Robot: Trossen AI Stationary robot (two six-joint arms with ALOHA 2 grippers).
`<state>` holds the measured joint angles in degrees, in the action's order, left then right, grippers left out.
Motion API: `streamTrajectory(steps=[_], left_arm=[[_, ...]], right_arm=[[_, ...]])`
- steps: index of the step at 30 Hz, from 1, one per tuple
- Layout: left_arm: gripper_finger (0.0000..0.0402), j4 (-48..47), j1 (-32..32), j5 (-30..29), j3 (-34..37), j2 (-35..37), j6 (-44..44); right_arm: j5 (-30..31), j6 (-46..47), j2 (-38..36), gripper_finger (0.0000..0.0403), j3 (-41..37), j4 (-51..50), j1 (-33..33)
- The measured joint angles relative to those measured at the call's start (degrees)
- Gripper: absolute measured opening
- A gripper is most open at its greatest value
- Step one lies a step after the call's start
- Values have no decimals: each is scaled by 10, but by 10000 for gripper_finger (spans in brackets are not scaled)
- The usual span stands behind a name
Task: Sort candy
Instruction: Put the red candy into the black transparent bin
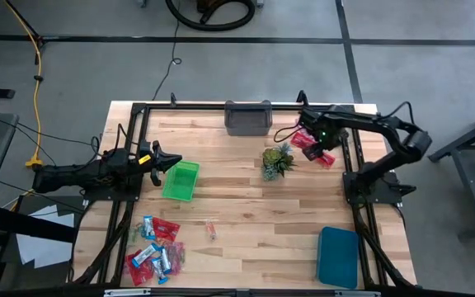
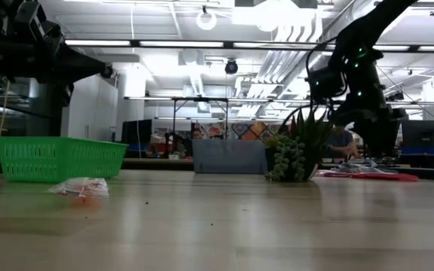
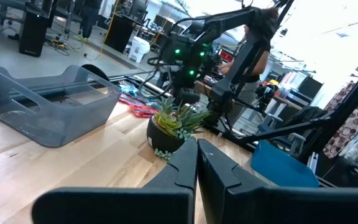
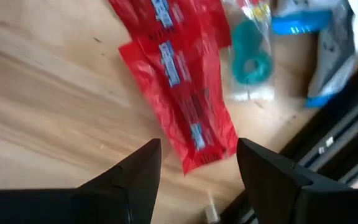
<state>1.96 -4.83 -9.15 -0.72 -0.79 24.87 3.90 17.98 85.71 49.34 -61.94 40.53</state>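
Red wrapped candy [image 4: 188, 99] lies in a small heap [image 1: 312, 147] on the table's far right, beside a clear-wrapped teal ring sweet [image 4: 250, 61] and a blue-wrapped one [image 4: 300, 22]. My right gripper [image 4: 197, 165] hangs over this heap, pointing down and open. Its fingers stand on either side of a red wrapper's end, above it. A larger heap of candy [image 1: 155, 252] lies near the front left, and one sweet [image 1: 211, 229] lies apart. My left gripper [image 1: 167, 162] waits level and shut next to the green basket [image 1: 180, 180].
A grey bin [image 1: 248, 117] stands at the far edge and a teal bin [image 1: 339, 256] at the near right. A small spiky potted plant [image 1: 279, 161] stands just left of the far-right heap. The black frame rail [image 4: 328, 155] runs close to my right gripper.
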Motion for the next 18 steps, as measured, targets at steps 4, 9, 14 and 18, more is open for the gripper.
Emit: streamTrajectory(steps=[4, 9, 14, 18], left_arm=[[0, 0, 0, 0, 0, 0, 0], [0, 0, 0, 0, 0, 0, 0], [0, 0, 0, 0, 0, 0, 0], [0, 0, 0, 0, 0, 0, 0]], right_arm=[[9, -15, 35, 207, 0, 28, 0], [15, -26, 81, 207, 0, 45, 0], [15, -48, 120, 207, 2, 41, 0], [19, -78, 128, 193, 2, 39, -1]])
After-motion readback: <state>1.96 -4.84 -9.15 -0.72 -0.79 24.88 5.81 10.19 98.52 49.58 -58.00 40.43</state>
